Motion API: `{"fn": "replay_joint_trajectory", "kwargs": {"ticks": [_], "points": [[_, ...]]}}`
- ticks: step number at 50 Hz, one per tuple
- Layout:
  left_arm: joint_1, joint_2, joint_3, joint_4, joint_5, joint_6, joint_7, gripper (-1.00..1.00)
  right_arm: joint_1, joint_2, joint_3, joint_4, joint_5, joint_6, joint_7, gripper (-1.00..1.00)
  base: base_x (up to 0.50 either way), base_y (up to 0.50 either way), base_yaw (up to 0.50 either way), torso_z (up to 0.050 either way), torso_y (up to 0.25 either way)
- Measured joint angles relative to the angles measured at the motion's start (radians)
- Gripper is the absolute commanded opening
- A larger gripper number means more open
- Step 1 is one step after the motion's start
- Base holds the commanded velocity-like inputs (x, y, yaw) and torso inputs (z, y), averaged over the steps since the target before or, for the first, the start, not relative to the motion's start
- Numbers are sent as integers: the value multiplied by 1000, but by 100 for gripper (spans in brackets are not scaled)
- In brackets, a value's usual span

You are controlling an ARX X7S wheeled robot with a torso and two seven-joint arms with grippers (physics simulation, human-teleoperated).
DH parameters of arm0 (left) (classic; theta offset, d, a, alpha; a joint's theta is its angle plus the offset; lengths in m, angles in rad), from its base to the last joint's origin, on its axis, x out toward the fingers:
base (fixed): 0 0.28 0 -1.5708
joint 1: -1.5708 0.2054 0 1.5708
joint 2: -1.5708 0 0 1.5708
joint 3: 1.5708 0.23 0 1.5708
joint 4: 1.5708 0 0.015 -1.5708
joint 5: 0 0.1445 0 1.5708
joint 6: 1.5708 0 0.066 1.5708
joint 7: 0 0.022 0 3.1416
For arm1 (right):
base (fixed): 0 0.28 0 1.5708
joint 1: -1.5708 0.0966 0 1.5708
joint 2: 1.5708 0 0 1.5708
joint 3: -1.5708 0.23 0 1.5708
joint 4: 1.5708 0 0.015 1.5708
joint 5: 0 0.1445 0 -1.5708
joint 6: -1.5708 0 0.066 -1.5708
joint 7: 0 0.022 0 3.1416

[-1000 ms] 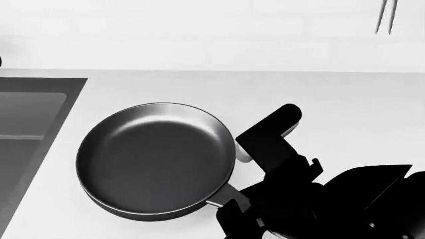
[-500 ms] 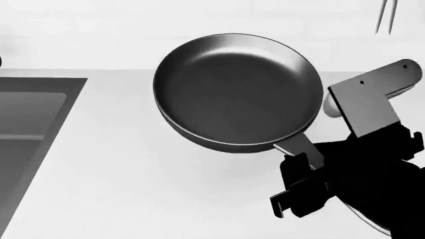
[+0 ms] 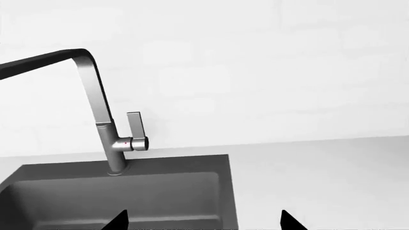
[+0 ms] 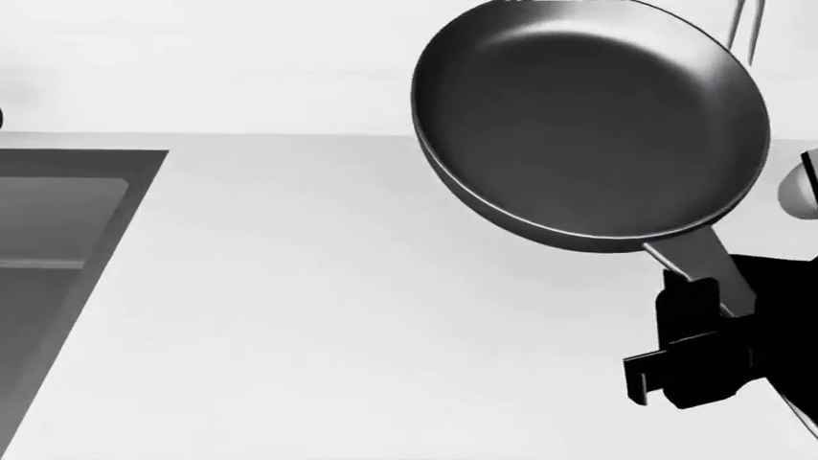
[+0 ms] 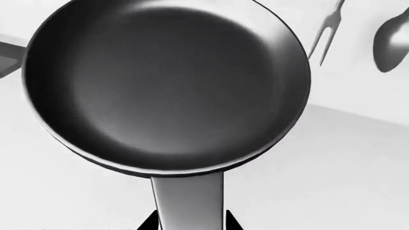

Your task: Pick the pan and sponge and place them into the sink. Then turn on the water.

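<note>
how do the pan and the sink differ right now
The pan is round and shallow; the sink is a deep rectangular basin. The pan is held in the air by its handle in the right gripper, tilted, while the sink is set into the counter. The pan is at the right of the head view, the sink at the far left. Both are dark grey and hold nothing that shows.

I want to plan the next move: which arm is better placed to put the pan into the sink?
Right. The right gripper already holds the pan by its handle, lifted above the counter. The left gripper is empty, by the sink and faucet.
</note>
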Motion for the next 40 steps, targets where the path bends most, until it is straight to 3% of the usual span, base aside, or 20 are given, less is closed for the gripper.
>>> {"fn": "replay_joint_trajectory", "kwargs": {"ticks": [40], "points": [[41, -25, -38, 8, -25, 7, 0, 100, -49, 31, -18, -28, -9, -10, -32, -100, 75, 500, 0, 0, 2]]}}
